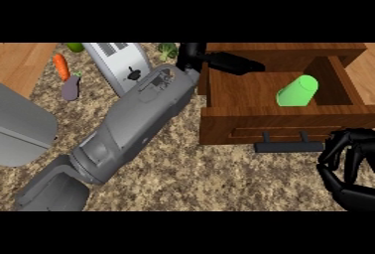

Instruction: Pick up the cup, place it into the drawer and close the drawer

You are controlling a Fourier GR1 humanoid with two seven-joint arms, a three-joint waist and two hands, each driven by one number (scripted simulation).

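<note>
We see the left forearm (135, 124) run on a long diagonal from the lower left edge up toward the middle, low over the table (219, 173). The left hand (230, 62) sits at the drawer's (242, 121) back left corner. Its fingers are stretched out to the right over the rim, apart and holding nothing. The drawer is pulled open, its handle (289, 146) facing us. The green cup (298, 91) lies tilted on its side inside the drawer, toward the right wall, well apart from the left hand.

The right hand (351, 171) shows at the lower right edge, just beside the handle's right end. Its fingers are curled in like a claw around nothing, and we cannot tell whether they touch the handle.

On the left we note a toaster (117, 64) beside the forearm, with a carrot (61, 66) and an eggplant (71, 87) next to it. A grey rounded object (22, 129) lies at the left edge.
</note>
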